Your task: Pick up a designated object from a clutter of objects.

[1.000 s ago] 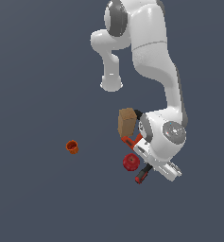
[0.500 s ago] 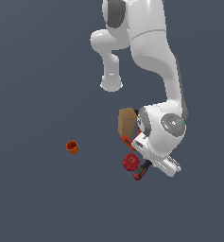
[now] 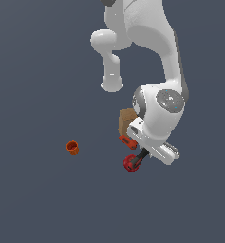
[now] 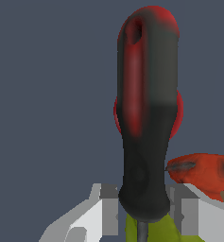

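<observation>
Since a second ago our arm has moved slightly toward the exterior view's top. There, centre-right, the slim red-and-black screwdriver (image 3: 140, 156) juts from our white gripper (image 3: 147, 151) beside the round red apple (image 3: 130, 163); the small orange cup (image 3: 72, 147) looks empty. Wrist view: the fingers (image 4: 104, 208) flank the screwdriver's black end, apparently clamped. We should lift straight, clearing the orange-red drill (image 4: 203, 171).

A flat, uniform dark slate-grey surface (image 3: 42, 199) fills the exterior view from edge to edge, with no seam, wall or horizon dividing it. The wrist view shows the same plain grey-blue ground (image 4: 47, 94). Light is even and soft. 1 small orange cup (image 3: 72, 147) sits alone toward the exterior view's left.
</observation>
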